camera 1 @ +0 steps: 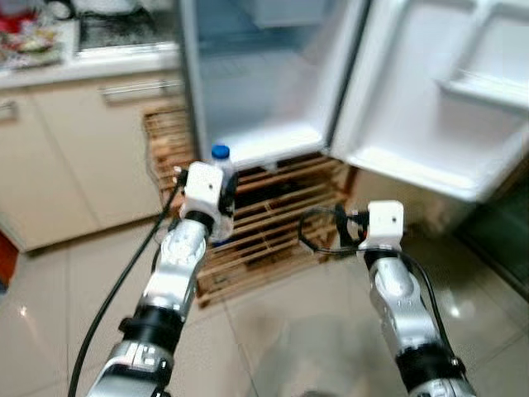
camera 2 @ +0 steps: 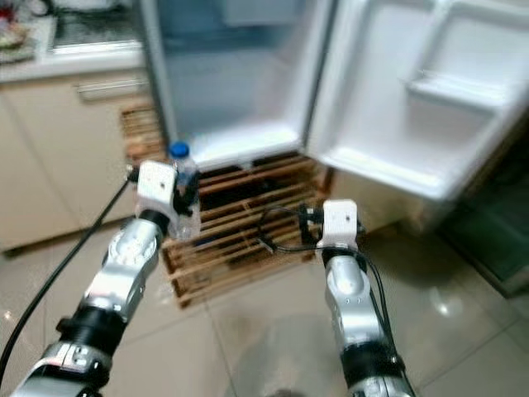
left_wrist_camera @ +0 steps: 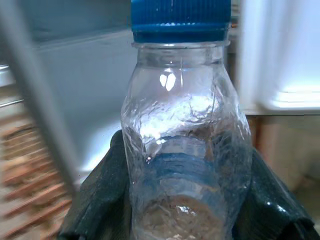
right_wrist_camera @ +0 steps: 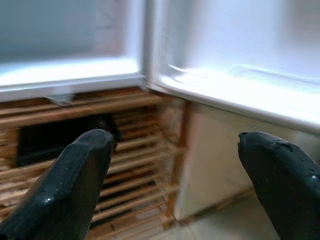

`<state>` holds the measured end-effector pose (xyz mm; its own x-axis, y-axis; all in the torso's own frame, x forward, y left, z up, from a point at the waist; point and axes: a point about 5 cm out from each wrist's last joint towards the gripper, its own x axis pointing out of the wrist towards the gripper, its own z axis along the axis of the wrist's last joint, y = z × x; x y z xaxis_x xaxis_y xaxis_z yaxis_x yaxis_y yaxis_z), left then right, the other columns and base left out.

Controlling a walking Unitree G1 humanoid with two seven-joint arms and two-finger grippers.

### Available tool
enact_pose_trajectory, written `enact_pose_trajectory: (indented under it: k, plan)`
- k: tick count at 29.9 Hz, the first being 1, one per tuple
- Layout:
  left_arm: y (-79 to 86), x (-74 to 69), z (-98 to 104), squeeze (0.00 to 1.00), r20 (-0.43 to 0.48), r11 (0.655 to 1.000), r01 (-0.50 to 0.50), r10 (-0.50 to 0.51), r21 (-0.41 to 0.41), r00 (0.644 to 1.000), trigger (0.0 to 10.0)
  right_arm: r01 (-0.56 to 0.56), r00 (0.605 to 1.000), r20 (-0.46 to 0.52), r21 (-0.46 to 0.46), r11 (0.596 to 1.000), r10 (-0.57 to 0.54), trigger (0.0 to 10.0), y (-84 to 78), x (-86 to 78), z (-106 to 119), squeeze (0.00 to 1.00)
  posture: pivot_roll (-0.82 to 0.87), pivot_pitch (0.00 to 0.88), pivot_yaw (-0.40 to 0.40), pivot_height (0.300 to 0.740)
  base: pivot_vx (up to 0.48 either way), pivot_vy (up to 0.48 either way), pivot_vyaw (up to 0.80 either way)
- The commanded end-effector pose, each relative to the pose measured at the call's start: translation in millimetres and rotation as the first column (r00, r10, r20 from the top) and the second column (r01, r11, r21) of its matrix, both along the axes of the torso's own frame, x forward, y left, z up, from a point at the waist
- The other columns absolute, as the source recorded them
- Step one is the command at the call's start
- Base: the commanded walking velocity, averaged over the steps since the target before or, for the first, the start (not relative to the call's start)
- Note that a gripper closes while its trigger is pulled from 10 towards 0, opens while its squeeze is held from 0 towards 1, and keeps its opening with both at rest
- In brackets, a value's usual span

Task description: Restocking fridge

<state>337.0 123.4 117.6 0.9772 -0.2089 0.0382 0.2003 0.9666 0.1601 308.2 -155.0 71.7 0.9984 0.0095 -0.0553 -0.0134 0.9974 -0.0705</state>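
A clear plastic bottle [camera 1: 223, 178] with a blue cap [left_wrist_camera: 180, 20] stands upright in my left gripper [left_wrist_camera: 185, 200], which is shut on its body. I hold it in front of the open fridge [camera 1: 264, 91], just below the bottom edge of the fridge compartment. The fridge door [camera 1: 446, 91] swings open to the right, with an empty door shelf [camera 1: 483, 87]. My right gripper [right_wrist_camera: 180, 175] is open and holds nothing, low in front of the door's lower corner. Its wrist [camera 1: 384, 223] is well to the right of the left arm.
The fridge stands on a wooden slatted pallet [camera 1: 264, 223]. Cream kitchen cabinets [camera 1: 91, 157] and a counter [camera 1: 83, 62] with a cluttered top lie to the left. A black cable [camera 1: 116, 289] runs along my left arm. Glossy tiled floor [camera 1: 289, 331] lies below.
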Motion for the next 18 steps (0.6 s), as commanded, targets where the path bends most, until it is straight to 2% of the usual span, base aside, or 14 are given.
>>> enact_pose_trajectory:
  k: [1,4,5,8,9,18]
  plan:
    - [-5.2,2.4,6.8,0.07,0.033,1.000,0.022,-0.022,-0.006,0.999,10.0,0.037,0.999,-0.011,0.007,0.999,-0.037,10.0,-7.8,-0.6,-2.5,0.04,-0.07,0.000,0.025,0.740,0.000,0.000,-0.70]
    - [-5.4,3.5,9.0,0.08,0.046,1.000,0.019,-0.018,-0.020,0.999,10.0,0.052,0.999,-0.014,0.007,0.999,-0.052,10.0,-9.7,-1.7,-4.2,0.05,-0.08,0.000,0.032,0.740,0.000,0.000,-0.68]
    - [-5.8,4.6,10.8,0.09,0.050,1.000,0.022,-0.022,-0.015,0.999,10.0,0.029,0.999,0.020,-0.005,1.000,-0.029,10.0,-6.5,-3.1,-1.1,0.05,-0.09,0.000,0.032,0.740,0.000,0.000,-0.68]
    - [-4.6,5.8,11.8,0.09,0.053,1.000,0.024,-0.023,-0.016,0.998,10.0,0.006,1.000,0.029,-0.010,1.000,-0.005,10.0,-2.9,-4.1,0.0,0.04,-0.09,0.000,0.032,0.740,0.000,0.000,0.00]
    - [-5.0,6.6,13.1,0.09,0.053,0.999,0.036,-0.034,-0.037,0.998,10.0,0.005,0.999,0.033,-0.003,1.000,-0.005,10.0,-2.3,-4.8,0.6,0.04,-0.09,0.000,0.031,0.740,0.458,0.000,0.00]
    - [-11.1,10.4,36.1,0.08,0.174,0.997,0.067,-0.060,-0.033,0.983,10.0,-0.002,0.998,0.061,-0.015,1.000,0.003,10.0,0.2,-4.0,4.3,0.03,-0.09,0.000,0.030,0.740,0.455,0.000,0.00]
